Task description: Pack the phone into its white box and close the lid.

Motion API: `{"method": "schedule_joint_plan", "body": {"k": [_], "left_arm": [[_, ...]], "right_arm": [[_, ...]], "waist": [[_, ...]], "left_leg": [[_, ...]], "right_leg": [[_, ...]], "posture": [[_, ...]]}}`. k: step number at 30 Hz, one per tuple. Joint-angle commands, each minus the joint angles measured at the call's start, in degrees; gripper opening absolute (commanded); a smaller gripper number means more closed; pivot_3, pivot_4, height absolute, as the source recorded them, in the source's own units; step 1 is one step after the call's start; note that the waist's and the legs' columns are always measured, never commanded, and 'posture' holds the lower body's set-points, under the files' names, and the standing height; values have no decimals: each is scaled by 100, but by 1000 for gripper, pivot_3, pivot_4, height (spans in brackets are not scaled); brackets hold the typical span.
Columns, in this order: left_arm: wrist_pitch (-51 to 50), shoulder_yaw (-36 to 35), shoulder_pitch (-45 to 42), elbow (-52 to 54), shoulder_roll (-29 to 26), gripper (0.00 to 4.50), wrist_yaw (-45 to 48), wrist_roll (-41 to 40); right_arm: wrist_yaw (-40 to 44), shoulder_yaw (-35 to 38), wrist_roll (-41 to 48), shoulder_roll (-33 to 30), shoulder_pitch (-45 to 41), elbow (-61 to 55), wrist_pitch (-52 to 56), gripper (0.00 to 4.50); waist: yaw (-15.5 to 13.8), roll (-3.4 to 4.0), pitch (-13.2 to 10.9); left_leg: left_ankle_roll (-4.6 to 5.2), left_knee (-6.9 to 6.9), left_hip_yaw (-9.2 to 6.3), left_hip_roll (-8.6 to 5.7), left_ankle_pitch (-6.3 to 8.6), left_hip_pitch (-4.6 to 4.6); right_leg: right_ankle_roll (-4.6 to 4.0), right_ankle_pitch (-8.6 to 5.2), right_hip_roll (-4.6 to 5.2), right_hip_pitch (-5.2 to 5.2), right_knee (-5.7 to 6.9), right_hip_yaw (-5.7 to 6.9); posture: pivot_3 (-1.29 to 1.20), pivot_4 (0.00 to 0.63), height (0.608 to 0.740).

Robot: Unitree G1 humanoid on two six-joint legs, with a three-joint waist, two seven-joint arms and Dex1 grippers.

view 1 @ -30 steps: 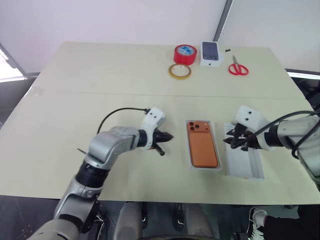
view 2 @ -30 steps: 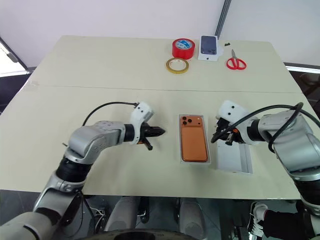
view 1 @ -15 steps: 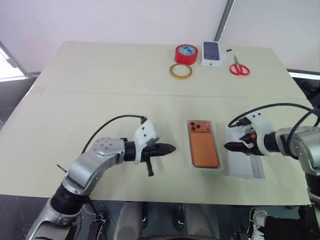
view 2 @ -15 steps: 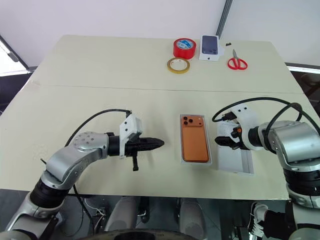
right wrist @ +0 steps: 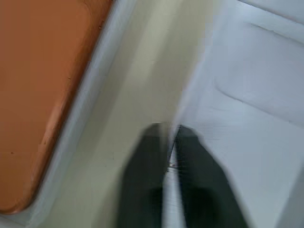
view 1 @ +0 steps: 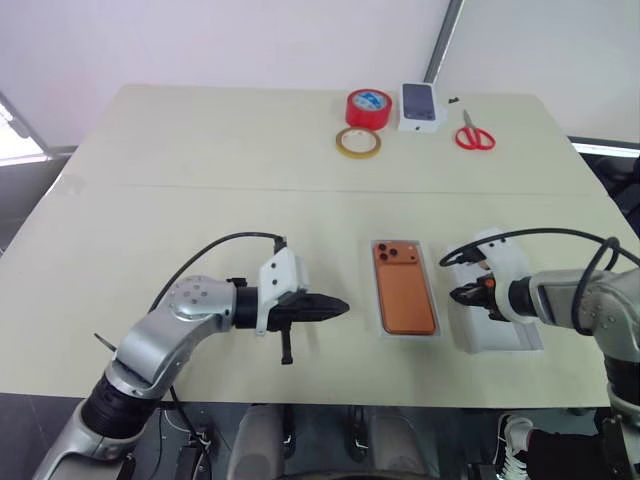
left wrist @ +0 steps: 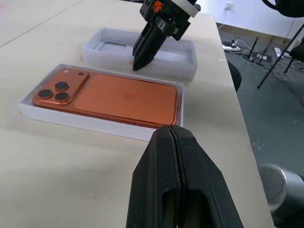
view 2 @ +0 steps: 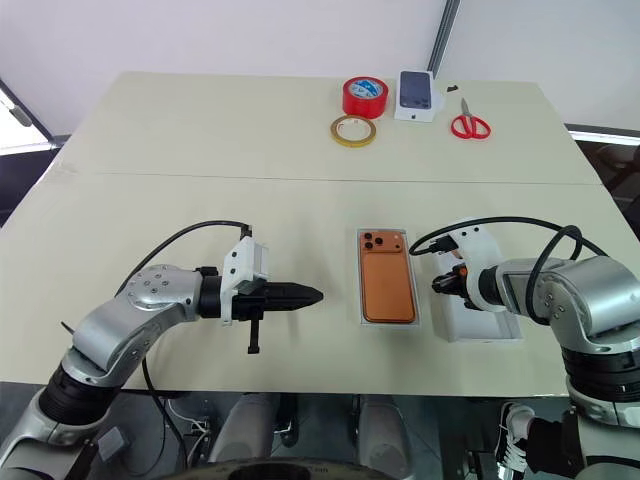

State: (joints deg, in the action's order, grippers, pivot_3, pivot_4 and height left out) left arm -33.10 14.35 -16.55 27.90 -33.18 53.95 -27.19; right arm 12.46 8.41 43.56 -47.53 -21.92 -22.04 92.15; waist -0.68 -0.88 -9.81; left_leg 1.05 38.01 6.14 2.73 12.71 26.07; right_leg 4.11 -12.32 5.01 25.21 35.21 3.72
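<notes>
The orange phone lies back up inside the white box, near the table's front edge. To its right lies the box's white lid, open side up. My right gripper points down at the lid's left wall, and in the right wrist view its fingers are closing on that thin wall. My left gripper hovers left of the box, pointing right toward it. It is shut and holds nothing, with its fingertips a short way from the box.
At the table's far side sit a red tape roll, a tan tape ring, a small white box printed with a phone picture and red scissors. The table's front edge runs just below the box and lid.
My right gripper rolled, sank to the lid's left wall and began to close on it. My left gripper drew back toward the table's front edge and rolled.
</notes>
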Motion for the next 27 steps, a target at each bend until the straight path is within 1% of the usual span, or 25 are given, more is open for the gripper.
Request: {"method": "schedule_joint_plan", "body": {"k": [1,4,6,8,10,11,12,13,14,15,16,18,19,21,23,27], "left_arm": [[200,-98,-10,21,15,0,-19,36],[290,-253,31,-147,2,0,-173,149],[330,-483,64,-313,5,0,-352,180],[338,-792,83,-513,36,0,-589,186],[329,-1053,89,-706,41,0,-766,173],[373,-1221,112,-846,-13,0,-835,204],[408,-1331,128,-940,-52,0,-876,229],[448,-1418,143,-1029,-104,0,-887,256],[474,-1467,148,-1087,-134,0,-891,275],[498,-1483,147,-1126,-151,0,-882,296],[522,-1507,135,-1184,-156,0,-883,318],[551,-1520,122,-1234,-165,0,-890,346],[558,-1517,120,-1238,-173,0,-893,353],[547,-1464,132,-1159,-177,0,-885,344],[536,-1392,145,-1069,-170,0,-865,332],[458,-1053,121,-846,-37,0,-859,346]], "right_arm": [[-844,476,783,190,-330,334,35,29],[-1737,1080,1435,641,-1024,969,35,29],[-2155,1492,1891,944,-1617,1371,35,29],[-2467,1816,2596,1208,-2159,1734,35,29],[-2858,1990,3672,1449,-2509,2124,35,29],[-3379,1464,5090,1435,-2416,2058,-638,29],[-3771,1073,6071,1429,-2333,1988,-1129,29],[-4132,746,6660,1708,-2236,1830,-1587,29],[-4361,548,6944,1926,-2167,1695,-1900,29],[-4534,473,6944,2211,-2107,1558,-2097,29],[-4802,348,6944,2716,-1903,1339,-2369,29],[-5356,131,6944,3452,-1466,911,-2811,29],[-5630,42,6944,3717,-1270,714,-2990,29],[-6131,-235,6944,4031,-669,325,-3259,29],[-6378,-406,6944,4046,-277,105,-3390,29],[-6314,-246,6944,3442,112,290,-3235,29]], "waist": [[1,0,0],[46,3,-1],[58,4,-2],[60,6,-3],[62,6,-3],[51,6,-3],[48,6,-3],[61,6,-3],[84,5,-3],[119,5,-3],[128,6,-3],[129,7,-2],[123,8,-2],[114,8,-2],[123,8,-2],[137,12,2]], "left_leg": [[0,0,-1,1,0,0],[1,0,3,2,0,0],[1,-1,4,4,-1,0],[1,-1,3,5,-1,1],[1,-3,1,11,-1,1],[1,-5,0,15,-1,1],[1,-7,-1,16,-1,1],[1,-10,-3,20,-1,0],[1,-12,-2,21,-1,0],[2,-11,-1,20,-1,-1],[2,-11,-1,21,-1,-1],[1,-8,-3,25,-1,-1],[2,-9,-2,26,-1,1],[1,-8,-3,24,-1,5],[1,-2,-2,18,-1,14],[4,2,7,5,0,15]], "right_leg": [[0,0,-1,1,0,0],[1,1,-6,4,3,-4],[2,2,-12,6,5,-4],[2,3,-23,10,10,-6],[3,3,-32,11,11,-5],[4,3,-36,11,12,-4],[8,5,-37,11,12,-3],[13,8,-37,10,13,-1],[19,11,-37,10,13,-2],[20,12,-40,8,13,-2],[22,13,-39,8,15,-3],[23,14,-35,7,18,-3],[24,14,-32,8,18,-3],[25,14,-26,9,18,-3],[23,13,-18,9,11,-3],[4,4,0,8,4,-4]], "posture": [[0,150,740],[0,150,740],[0,150,740],[0,150,740],[0,150,740],[0,150,740],[0,150,740],[0,150,740],[0,150,740],[0,150,740],[0,150,740],[0,150,740],[0,150,740],[0,150,740],[0,150,740],[0,150,740]]}}
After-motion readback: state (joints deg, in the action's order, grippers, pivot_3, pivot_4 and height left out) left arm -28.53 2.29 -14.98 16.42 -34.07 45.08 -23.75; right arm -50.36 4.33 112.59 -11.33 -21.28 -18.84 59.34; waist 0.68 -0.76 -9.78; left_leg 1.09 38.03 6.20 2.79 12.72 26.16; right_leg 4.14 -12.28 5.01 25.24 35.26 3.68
